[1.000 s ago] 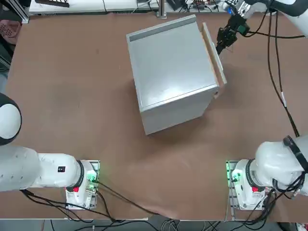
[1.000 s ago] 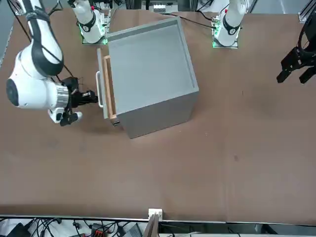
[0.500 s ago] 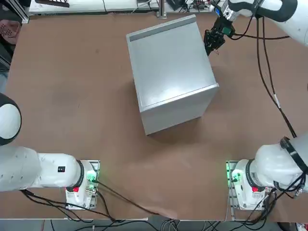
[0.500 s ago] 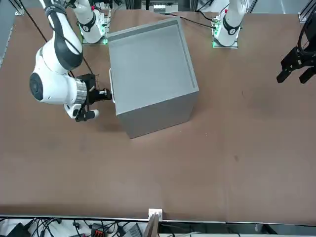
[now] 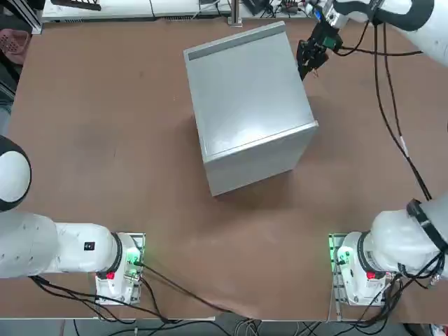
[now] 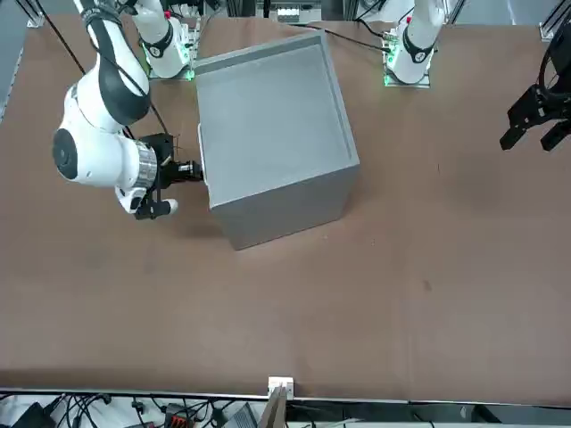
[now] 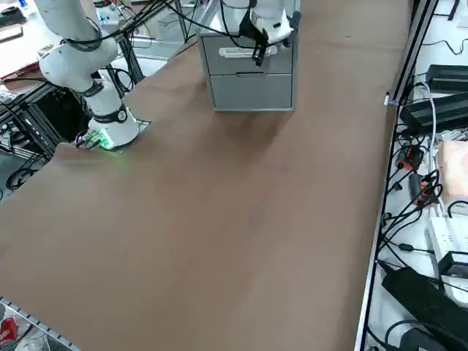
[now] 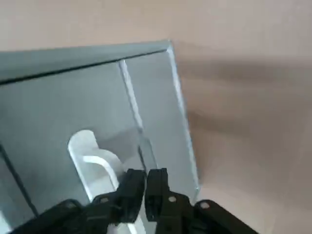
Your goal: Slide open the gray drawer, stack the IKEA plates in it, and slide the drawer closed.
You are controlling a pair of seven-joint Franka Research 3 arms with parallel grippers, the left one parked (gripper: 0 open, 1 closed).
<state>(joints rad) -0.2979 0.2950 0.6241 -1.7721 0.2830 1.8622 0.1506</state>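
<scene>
"How are the jaws?"
"The right gripper (image 8: 146, 180) has them closed together on nothing, beside the white handle (image 8: 100, 163)."
"And the gray drawer (image 7: 223, 53)?"
"It is fully in its cabinet (image 5: 252, 98). No plates are visible; probably stacked inside, so I judge nothing is left."

Even, bright light | pale sheen atop cabinet (image 5: 248, 94) | soft shadow beside it | wrist view softly blurred
</scene>
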